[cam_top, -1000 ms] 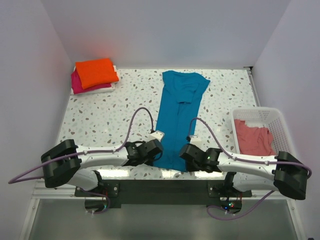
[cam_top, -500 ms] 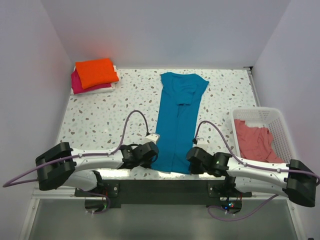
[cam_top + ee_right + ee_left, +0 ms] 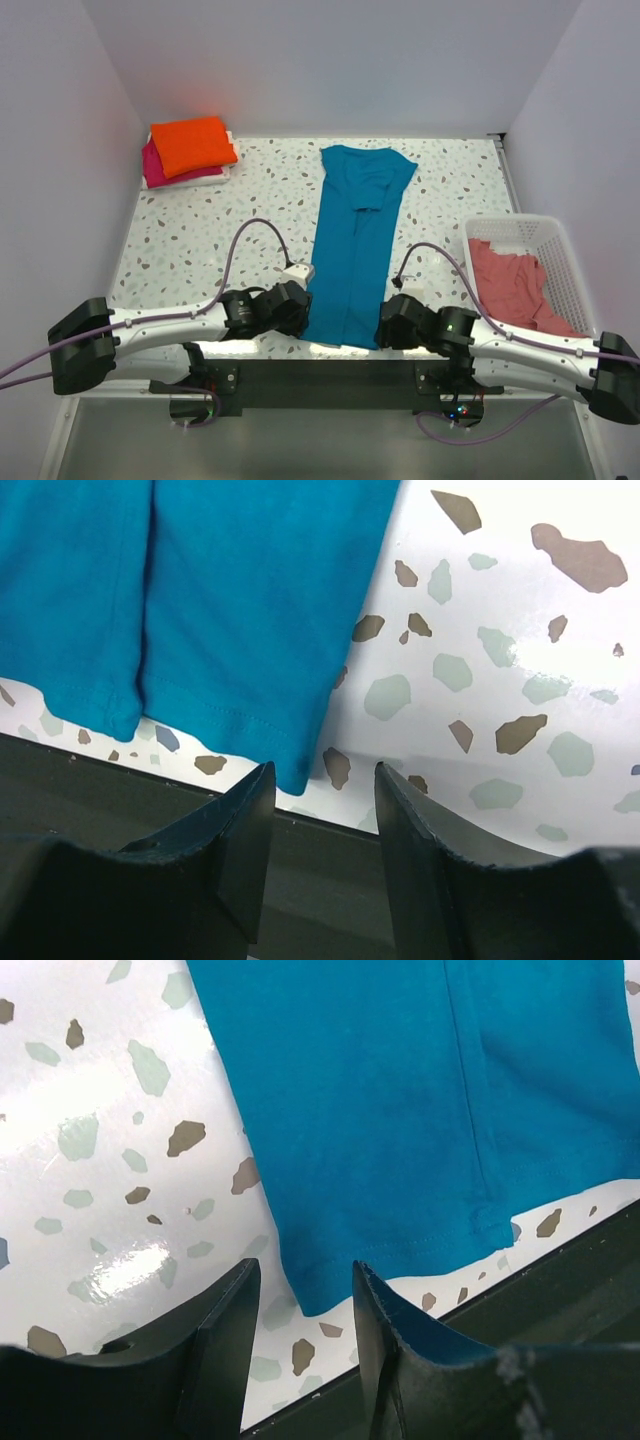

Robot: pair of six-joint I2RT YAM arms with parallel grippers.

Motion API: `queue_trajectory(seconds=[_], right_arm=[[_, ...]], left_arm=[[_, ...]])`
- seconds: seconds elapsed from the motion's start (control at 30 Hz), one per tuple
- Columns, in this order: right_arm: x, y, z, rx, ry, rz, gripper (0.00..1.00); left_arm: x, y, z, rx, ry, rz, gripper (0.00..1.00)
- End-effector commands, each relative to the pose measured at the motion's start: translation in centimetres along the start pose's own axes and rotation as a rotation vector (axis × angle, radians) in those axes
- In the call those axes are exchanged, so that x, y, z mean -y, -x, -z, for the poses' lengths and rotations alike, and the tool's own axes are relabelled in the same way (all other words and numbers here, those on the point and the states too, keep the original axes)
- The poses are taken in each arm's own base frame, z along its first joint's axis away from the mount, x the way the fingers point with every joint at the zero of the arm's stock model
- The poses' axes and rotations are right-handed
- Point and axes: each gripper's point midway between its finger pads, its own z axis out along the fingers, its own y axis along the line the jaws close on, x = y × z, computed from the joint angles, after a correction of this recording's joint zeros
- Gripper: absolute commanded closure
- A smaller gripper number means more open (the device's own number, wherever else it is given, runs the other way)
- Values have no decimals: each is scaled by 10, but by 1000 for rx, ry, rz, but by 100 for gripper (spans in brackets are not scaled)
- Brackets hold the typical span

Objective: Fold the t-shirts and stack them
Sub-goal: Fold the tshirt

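The teal t-shirt (image 3: 352, 240) lies as a long narrow strip down the middle of the table, collar far, hem at the near edge. My left gripper (image 3: 296, 310) is open at the hem's left corner (image 3: 320, 1295), which lies between the fingers. My right gripper (image 3: 388, 325) is open at the hem's right corner (image 3: 295, 770). The orange t-shirt (image 3: 192, 144) sits folded on the magenta one (image 3: 153, 168) at the far left. The salmon t-shirt (image 3: 512, 283) lies crumpled in the basket.
The white mesh basket (image 3: 555, 250) stands at the right edge. The table's near edge and a dark rail (image 3: 200, 840) lie just under both grippers. White walls close in the left, right and back.
Both grippers have barely moved and are still at the hem's corners. The teal shirt's hem now lies flat near the table edge, slightly closer.
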Motion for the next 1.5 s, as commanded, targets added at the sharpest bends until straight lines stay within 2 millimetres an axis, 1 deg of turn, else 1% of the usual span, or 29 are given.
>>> queue_trajectory(seconds=[0.0, 0.07, 0.27, 0.4, 0.53, 0.57, 0.63, 0.67, 0.73, 0.77, 0.8, 0.9, 0.97, 1.03, 1.1, 1.13, 1.17, 1.2, 1.23, 1.27, 1.3, 1.33, 1.37, 1.4, 1.43, 1.47], right_arm=[[-16, 2, 0, -6, 40, -53, 52], [-18, -1, -4, -19, 38, -77, 53], [-15, -11, -15, -42, 42, -120, 59], [-15, -16, -18, -58, 52, -135, 60], [-16, -18, -20, -61, 60, -141, 61], [-16, -19, -21, -61, 61, -142, 62], [-15, -19, -23, -57, 58, -144, 65], [-14, -19, -23, -58, 55, -144, 69], [-14, -18, -22, -51, 55, -143, 76], [-14, -18, -22, -52, 59, -141, 83], [-14, -18, -21, -52, 61, -140, 87], [-17, -18, -18, -63, 77, -118, 97], [-17, -18, -15, -60, 87, -105, 100], [-23, -15, -9, -43, 115, -87, 100], [-20, -10, -6, -13, 98, -74, 100], [-24, -2, -1, 10, 105, -63, 100], [-22, 2, 2, 25, 91, -50, 100], [-21, 10, 4, 62, 77, -39, 100], [-22, 16, 6, 81, 72, -15, 100], [-26, 23, 10, 98, 64, -7, 100], [-24, 28, 10, 117, 41, 6, 100], [-29, 37, 14, 144, 41, 19, 100], [-28, 42, 16, 158, 20, 31, 100], [-26, 46, 14, 168, -10, 44, 99], [-30, 59, 19, 214, -24, 54, 99], [-31, 64, 20, 227, -39, 65, 98]], left_arm=[[5, -2, 3, -17, -23, 38, 53], [6, -9, 1, -39, -37, 52, 53], [10, -21, -5, -73, -84, 75, 51], [8, -32, -10, -100, -87, 84, 51], [7, -40, -15, -118, -93, 91, 52], [8, -40, -16, -116, -99, 92, 53], [7, -42, -17, -120, -98, 91, 56], [7, -44, -18, -122, -100, 91, 58], [8, -44, -19, -122, -108, 92, 66], [10, -45, -19, -126, -117, 89, 71], [11, -44, -19, -125, -125, 89, 83], [15, -47, -15, -134, -147, 89, 97], [17, -48, -12, -136, -159, 94, 100], [20, -49, -8, -137, -166, 97, 100], [23, -41, -3, -107, -174, 101, 100], [24, -35, -1, -88, -172, 100, 100], [25, -22, 2, -49, -165, 100, 100], [26, -14, 4, -25, -159, 98, 100], [27, -8, 5, -7, -149, 85, 100], [28, 5, 6, 26, -132, 82, 100], [29, 12, 6, 40, -122, 80, 100], [26, 20, 4, 59, -103, 69, 100], [28, 28, 3, 69, -98, 69, 100], [24, 39, 0, 84, -86, 84, 100], [24, 48, -2, 100, -92, 73, 100], [26, 59, -3, 110, -101, 78, 100]])
